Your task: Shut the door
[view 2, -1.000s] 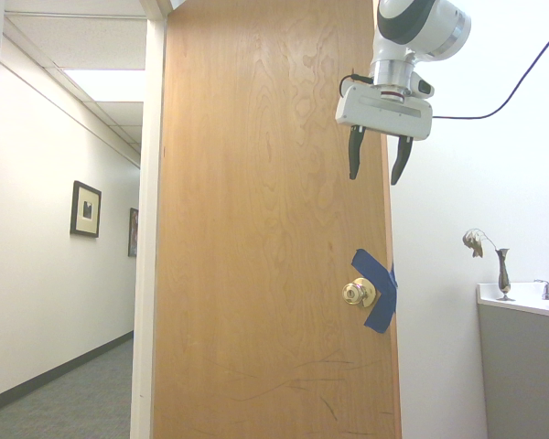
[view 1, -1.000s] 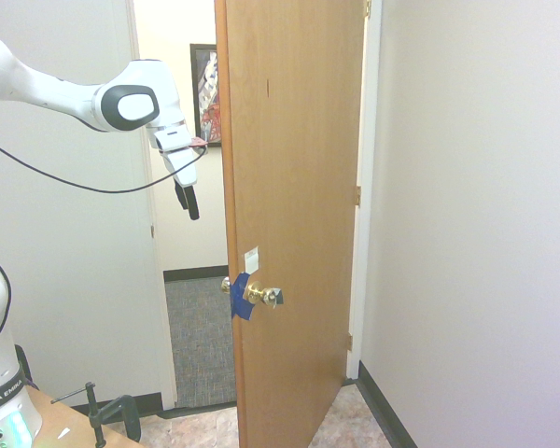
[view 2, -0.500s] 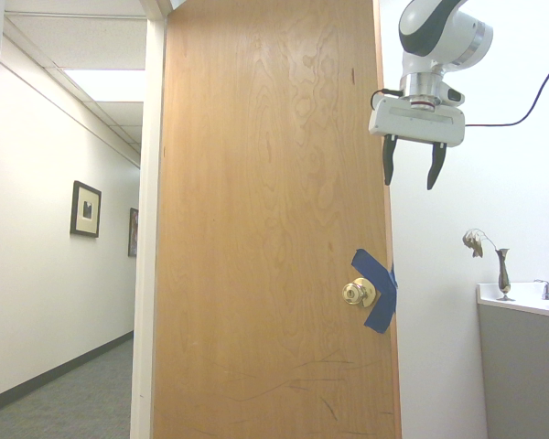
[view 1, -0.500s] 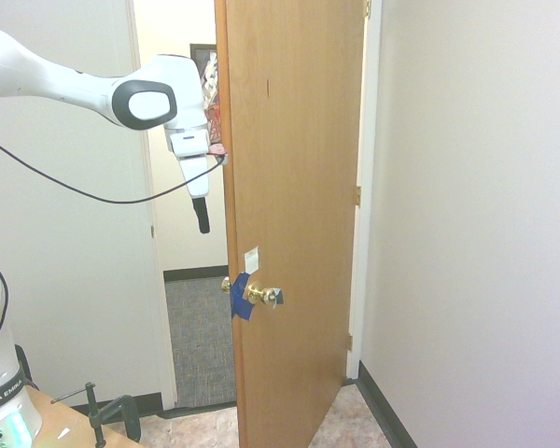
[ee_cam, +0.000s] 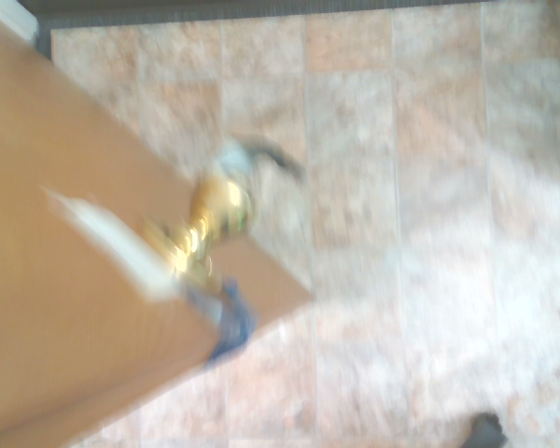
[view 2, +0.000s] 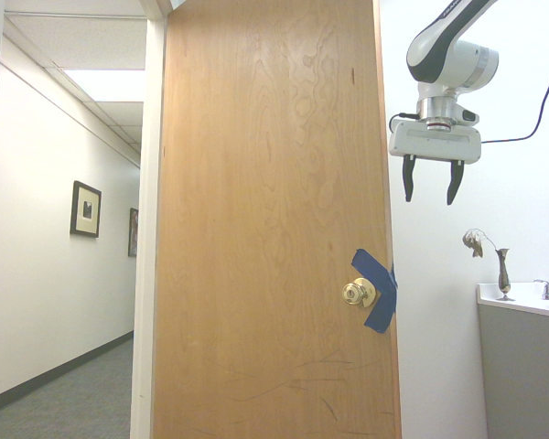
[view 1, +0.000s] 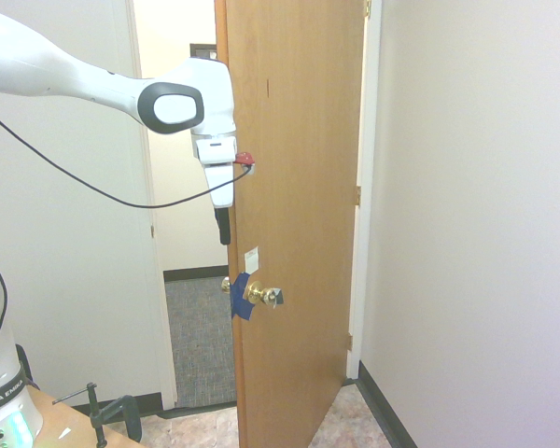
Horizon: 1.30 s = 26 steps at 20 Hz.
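Note:
The tall orange-brown door [view 1: 294, 187] stands ajar, with its free edge towards me. A brass knob [view 1: 259, 295], blue tape [view 1: 240, 299] and a small white tag [view 1: 252, 259] sit at the latch. My gripper [view 1: 224, 227] points down right beside the free edge, above the tag; I cannot tell whether it touches. From the other side, the door [view 2: 265, 229] shows its knob [view 2: 354, 293] and tape [view 2: 382, 297]. There my gripper [view 2: 430, 192] hangs open and empty just past the edge. The blurred wrist view looks down on the knob [ee_cam: 215, 210] and door [ee_cam: 56, 317].
Behind the door is a hallway with grey carpet [view 1: 201, 336] and framed pictures [view 2: 85, 208]. A white wall [view 1: 476, 233] runs close along the hinge side. A counter [view 2: 523, 366] with a small vase [view 2: 501, 270] stands past the door's edge. The floor is tiled [ee_cam: 429, 233].
My arm has swung towards the door's free edge and come lower, ending beside it above the latch. The fingers stayed open. The door has not visibly moved.

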Motion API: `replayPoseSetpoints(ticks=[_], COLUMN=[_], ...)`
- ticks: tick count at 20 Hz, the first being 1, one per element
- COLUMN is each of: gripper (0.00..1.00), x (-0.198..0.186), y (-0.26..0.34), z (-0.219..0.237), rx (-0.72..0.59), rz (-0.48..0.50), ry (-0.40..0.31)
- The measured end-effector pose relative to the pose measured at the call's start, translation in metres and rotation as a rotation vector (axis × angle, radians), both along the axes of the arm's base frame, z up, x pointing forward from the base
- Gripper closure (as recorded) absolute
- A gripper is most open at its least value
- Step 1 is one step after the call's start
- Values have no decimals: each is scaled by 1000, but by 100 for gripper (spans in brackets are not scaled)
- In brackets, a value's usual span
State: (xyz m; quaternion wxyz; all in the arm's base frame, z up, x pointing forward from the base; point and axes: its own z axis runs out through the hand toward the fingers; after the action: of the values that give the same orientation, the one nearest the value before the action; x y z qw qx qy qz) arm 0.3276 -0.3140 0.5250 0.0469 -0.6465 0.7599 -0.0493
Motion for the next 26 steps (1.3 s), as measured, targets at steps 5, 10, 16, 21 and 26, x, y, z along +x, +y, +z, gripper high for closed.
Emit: replayPoseSetpoints(ticks=[5, 10, 16, 21, 26], gripper=[0, 0, 0, 0, 0], x=[-2, 2, 24, 40, 74], y=[-23, -55, -73, -72, -50], z=[-6, -18, -68, -85, -107], rx=[-10, -22, -42, -44, 16], rz=[-42, -75, -55, -77, -138], ry=[21, -3, -15, -42, -79])
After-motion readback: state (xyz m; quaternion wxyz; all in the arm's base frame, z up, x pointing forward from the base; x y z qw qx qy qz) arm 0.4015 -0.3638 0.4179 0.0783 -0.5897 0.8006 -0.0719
